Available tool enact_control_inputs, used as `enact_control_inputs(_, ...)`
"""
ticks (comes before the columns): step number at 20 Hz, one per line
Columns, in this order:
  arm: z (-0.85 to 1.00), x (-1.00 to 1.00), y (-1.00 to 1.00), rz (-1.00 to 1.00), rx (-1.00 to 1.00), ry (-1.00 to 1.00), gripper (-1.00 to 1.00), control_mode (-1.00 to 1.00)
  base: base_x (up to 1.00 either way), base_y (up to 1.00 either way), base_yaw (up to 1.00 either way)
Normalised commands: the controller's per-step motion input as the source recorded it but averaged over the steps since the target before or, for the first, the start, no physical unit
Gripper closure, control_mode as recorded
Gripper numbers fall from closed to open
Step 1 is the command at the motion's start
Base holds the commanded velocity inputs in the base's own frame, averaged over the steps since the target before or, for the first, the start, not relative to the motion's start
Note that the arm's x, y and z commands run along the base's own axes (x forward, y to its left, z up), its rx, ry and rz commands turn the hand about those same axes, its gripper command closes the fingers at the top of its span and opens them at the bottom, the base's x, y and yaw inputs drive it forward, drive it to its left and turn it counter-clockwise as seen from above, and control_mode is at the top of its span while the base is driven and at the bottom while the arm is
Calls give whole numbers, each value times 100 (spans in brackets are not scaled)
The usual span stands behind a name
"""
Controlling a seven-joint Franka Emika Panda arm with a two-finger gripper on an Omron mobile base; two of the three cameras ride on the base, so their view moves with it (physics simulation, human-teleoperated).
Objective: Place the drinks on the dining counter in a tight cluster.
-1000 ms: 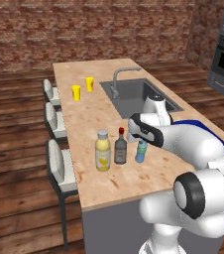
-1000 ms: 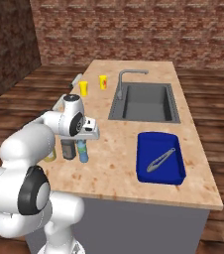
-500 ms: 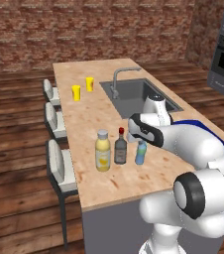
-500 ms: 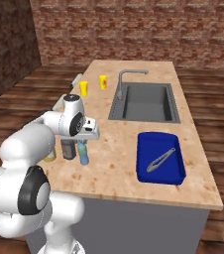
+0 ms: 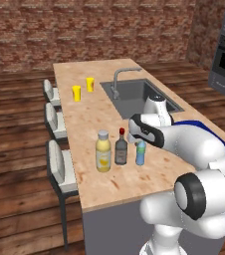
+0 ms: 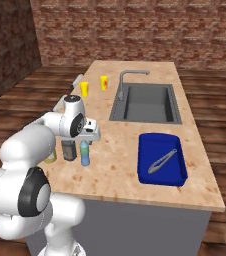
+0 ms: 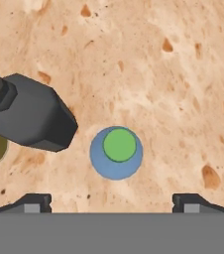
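Nearest to us in the hand view, our two-finger gripper [image 7: 112,203] looks straight down with its dark fingertips [image 7: 32,202] spread wide apart, open and holding nothing. Between them and just beyond stands the slim blue bottle with the green cap [image 7: 116,152], seen from above and upright on the speckled light-wood top; neither fingertip touches it. Beside it, the dark grey-brown bottle [image 7: 29,117] leans across the view's left side, and a patch of the yellow one shows at the left edge.

From the left base view, we see the three drinks standing in a close row near the front end of the long light-wood dining counter [image 5: 92,107]: the stout yellow bottle with a pale cap [image 5: 103,151] on the stool side, the dark grey-brown bottle with a red cap [image 5: 121,147] just beside it, and the slim blue bottle [image 5: 140,152] just beside that, under the white hand. All three are upright.

In the right base view, a blue rectangular tray [image 6: 161,159] lies on the counter's near right part with metal tongs [image 6: 162,160] inside it. Further along, the steel sink [image 6: 145,102] is set into the top with a curved faucet [image 6: 126,80] at its edge. Two small yellow cups [image 6: 93,86] stand near each other beyond the bottles, well apart from them. Pale stools [image 5: 58,144] line the counter's left side, and a brick wall [image 5: 89,30] closes the room behind.
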Motion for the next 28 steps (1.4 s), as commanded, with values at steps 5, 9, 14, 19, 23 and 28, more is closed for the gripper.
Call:
enact_control_inputs(5, 1, -5, 0, 0, 0, -1, -100, -100, 0, 0, 0)
enact_control_inputs(9, 32, -36, -3, 0, 2, -9, -100, -100, 0, 0, 0)
enact_control_inputs(14, 68, -54, -12, -2, 3, -9, -100, -100, 0, 0, 0)
enact_control_inputs(19, 90, -49, -18, -3, 1, -1, -100, -100, 0, 0, 0)
enact_control_inputs(23, 91, -45, -10, -4, 0, 0, -100, -100, 0, 0, 0)
enact_control_inputs(28, 80, -44, 0, -4, 0, 0, -100, -100, 0, 0, 0)
